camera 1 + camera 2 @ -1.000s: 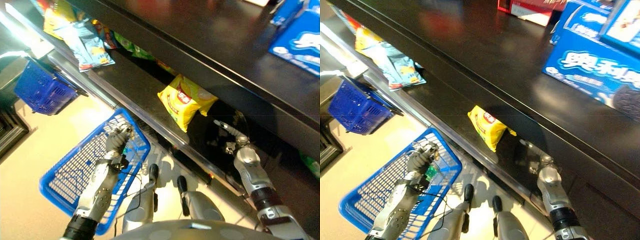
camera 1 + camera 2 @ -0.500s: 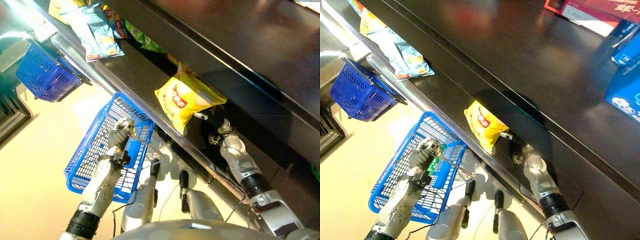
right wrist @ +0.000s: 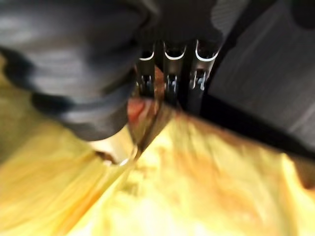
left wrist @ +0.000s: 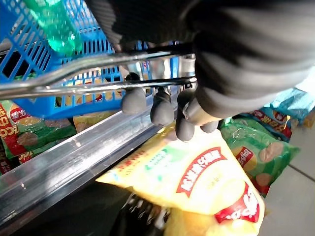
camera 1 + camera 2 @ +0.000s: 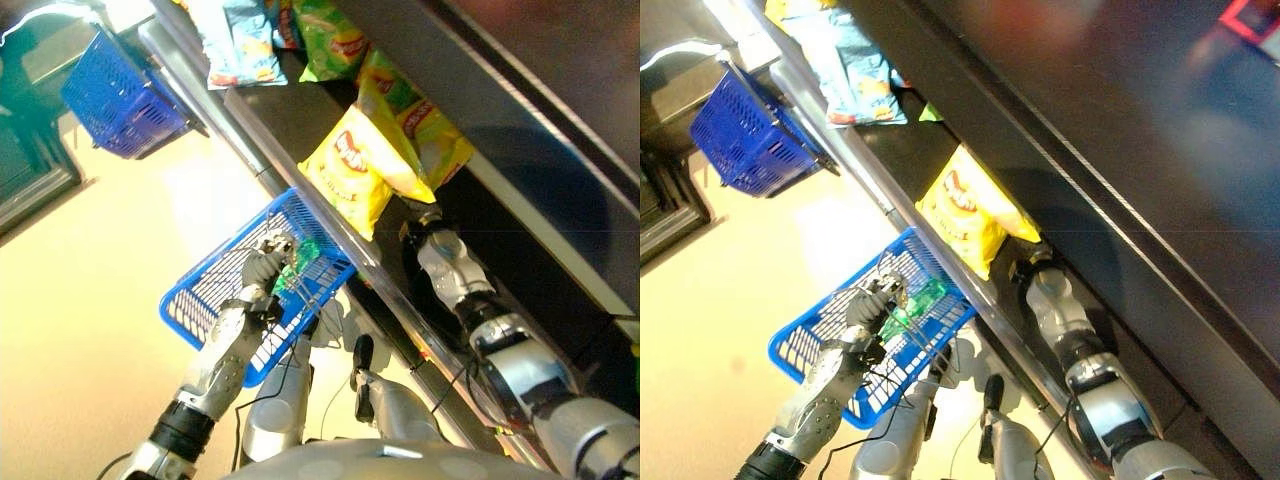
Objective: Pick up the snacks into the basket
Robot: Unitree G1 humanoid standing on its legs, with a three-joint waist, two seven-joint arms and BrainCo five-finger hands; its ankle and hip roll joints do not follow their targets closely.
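**A:** Left eye view first. What are you doing, and how do you do it well?

**B:** My right hand [image 5: 440, 262] reaches under the shelf [image 5: 300, 140] to the yellow snack bag [image 5: 362, 172]. The bag sits just behind the shelf's metal front rail [image 5: 330, 225]. I judge the step to be gripping the bag to draw it off the shelf. To do it well I should get a firm pinch, pull it clear of the rail, then carry it over the blue basket [image 5: 215, 290], which hangs just below the rail.

**A:** And your left hand?

**B:** My left hand [image 5: 262, 272] is curled round the basket's wire handle [image 5: 288, 290] and holds the basket beside the rail. A green packet [image 5: 303, 258] already lies inside.

**A:** Right eye view?

**B:** The same scene. The bag sits just behind the rail, and my right hand touches its lower back edge, behind the rail. A second blue basket [image 5: 745, 135] is farther along the rail.

**A:** Left wrist view?

**B:** My fingers [image 4: 162, 105] wrap the handle's two wire bars. Past them the yellow bag lies just beyond the rail, with green snack bags [image 4: 256, 152] beside it.

**A:** Right wrist view?

**B:** My fingers [image 3: 170, 73] are bent down onto the bag's yellow film [image 3: 197, 187], and a fold of it lies between them and my thumb. So I judge the bag to be almost in my grasp, not yet clear of the shelf.
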